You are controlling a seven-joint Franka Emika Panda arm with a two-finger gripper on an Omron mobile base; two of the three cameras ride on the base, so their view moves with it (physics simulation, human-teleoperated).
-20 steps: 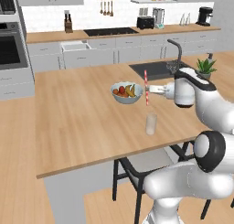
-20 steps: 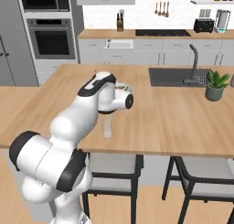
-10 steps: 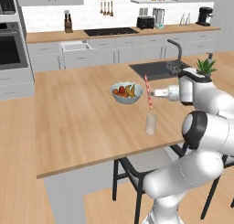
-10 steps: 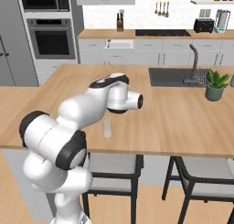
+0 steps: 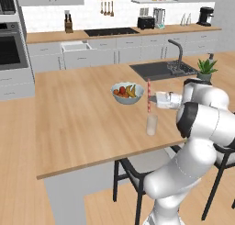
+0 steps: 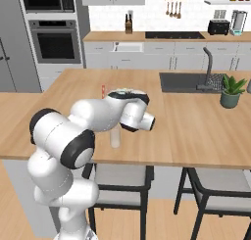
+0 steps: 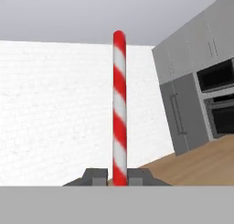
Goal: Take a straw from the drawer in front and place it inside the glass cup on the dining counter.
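Kitchen: simulated room with a wall counter at the far side and the light-wood dining counter (image 5: 82, 118) in the middle.
Gripper: gripper (image 5: 150, 98) nearly closed, pinching the straw (image 5: 148, 95) between its fingers (image 7: 96, 175).
Straw: upright, red and white striped, hanging just above the glass cup (image 5: 152, 125); lower end looks near the rim, not yet inside.
Glass cup: stands near the counter's near right edge, a white fruit bowl (image 5: 127, 93) farther back and to its left.
Risk, alignment: if the straw's lower end is off the opening, it may strike the rim and tip the light cup.
Risk, release: let go while high or tilted, the straw could bounce out onto the wood.
Risk, view: from the right side the arm hides the straw tip, so centring is hard to judge.
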